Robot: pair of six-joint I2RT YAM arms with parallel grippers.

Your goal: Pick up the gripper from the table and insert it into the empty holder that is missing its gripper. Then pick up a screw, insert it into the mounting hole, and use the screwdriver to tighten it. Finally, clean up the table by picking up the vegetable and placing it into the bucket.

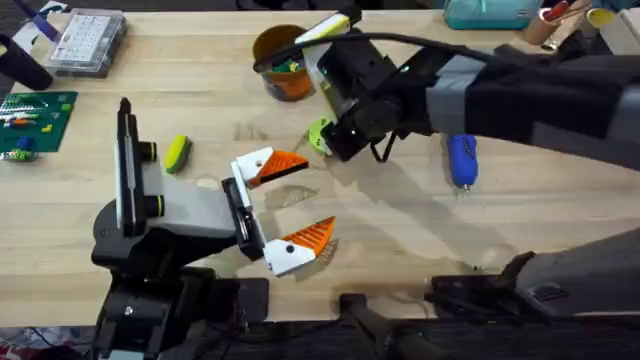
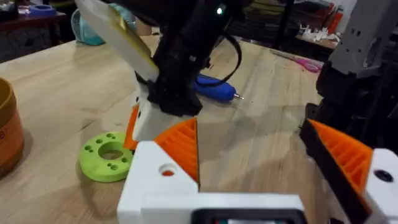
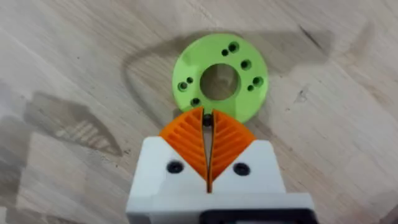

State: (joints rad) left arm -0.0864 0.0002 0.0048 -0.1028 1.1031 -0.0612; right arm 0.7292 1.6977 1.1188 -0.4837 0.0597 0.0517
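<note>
The right gripper (image 3: 207, 117) is hovering just above the green disc (image 3: 219, 78), its orange pads pressed together with nothing to be seen between them. So the work is looking to be in its middle stage: no screw is seen being carried to one of the disc's holes or yet seated in any of them. Whether the loose gripper part is already sitting in its holder, I cannot tell. The left gripper (image 1: 316, 195) is waiting at 6 o'clock of the disc, its jaws spread wide and holding nothing. The screwdriver (image 1: 461, 160) is lying untouched on the table (image 1: 400, 230) at 3 o'clock of the disc, so the tightening is not yet done. The vegetable (image 1: 177, 153) is lying on the table at 9 o'clock of the disc, and the bucket (image 1: 282, 62) is standing at 11 o'clock of it, well apart from the vegetable, so the clean-up is also waiting to be done.
</note>
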